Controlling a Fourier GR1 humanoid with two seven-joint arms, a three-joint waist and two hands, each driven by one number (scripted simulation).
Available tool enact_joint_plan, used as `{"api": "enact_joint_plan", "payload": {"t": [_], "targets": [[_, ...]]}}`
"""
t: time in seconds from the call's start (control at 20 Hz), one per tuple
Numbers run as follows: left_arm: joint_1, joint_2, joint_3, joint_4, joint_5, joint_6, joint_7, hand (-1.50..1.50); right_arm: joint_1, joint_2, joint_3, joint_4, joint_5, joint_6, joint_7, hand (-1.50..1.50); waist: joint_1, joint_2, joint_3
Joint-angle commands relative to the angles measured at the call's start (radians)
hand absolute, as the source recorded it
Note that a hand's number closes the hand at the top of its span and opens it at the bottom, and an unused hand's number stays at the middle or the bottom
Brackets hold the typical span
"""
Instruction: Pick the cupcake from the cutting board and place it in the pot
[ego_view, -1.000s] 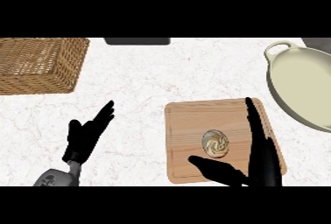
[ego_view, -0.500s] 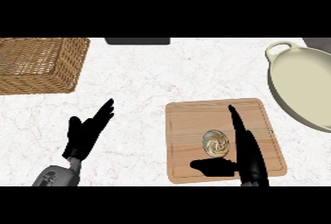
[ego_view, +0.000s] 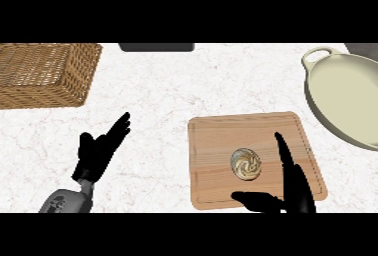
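Cupcake (ego_view: 246, 163) beside open right hand (ego_view: 294, 185)

You are looking at a kitchen: a white marbled counter (ego_view: 192, 90) is filling the frame, a wooden cutting board (ego_view: 221, 135) is lying at lower right, a cream pot (ego_view: 347, 100) is sitting at upper right, and a wicker basket (ego_view: 40, 72) is standing at upper left.

Open white marbled worktop (ego_view: 177, 85) lies between the square wooden cutting board (ego_view: 221, 135) and the pale oval pot (ego_view: 347, 95) — nothing stands on that strip. Woven wicker basket (ego_view: 44, 72) occupies the far left; a dark flat slab (ego_view: 156, 47) sits at the far edge.
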Motion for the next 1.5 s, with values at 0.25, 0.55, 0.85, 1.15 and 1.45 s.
{"api": "enact_joint_plan", "payload": {"t": [0.25, 0.55, 0.85, 1.15, 1.45], "targets": [[-0.007, -0.004, 0.036, 0.012, -0.014, -0.036, 0.014, 0.0, 0.003, 0.055, -0.065, 0.073, -0.232, 0.0, -0.278, -1.5, 0.002, 0.0, 0.0], [-0.007, -0.026, 0.051, -0.006, -0.037, -0.047, 0.022, 0.0, 0.056, 0.089, -0.113, 0.144, -0.363, 0.016, -0.428, -1.5, 0.0, 0.0, 0.0], [0.023, -0.031, 0.071, -0.059, -0.033, -0.066, 0.064, 0.0, -0.023, 0.101, -0.173, 0.353, -0.496, 0.04, -0.577, -1.5, 0.003, 0.0, 0.0], [0.048, -0.068, 0.037, -0.091, -0.074, -0.032, 0.046, 0.0, -0.106, 0.051, -0.109, 0.537, -0.394, 0.003, -0.685, 1.5, 0.013, 0.001, 0.0], [0.015, -0.024, 0.098, -0.023, -0.028, -0.107, 0.026, 0.0, -0.089, 0.1, -0.091, 0.609, -0.555, -0.017, -0.855, 1.5, 0.005, 0.002, 0.001]]}}
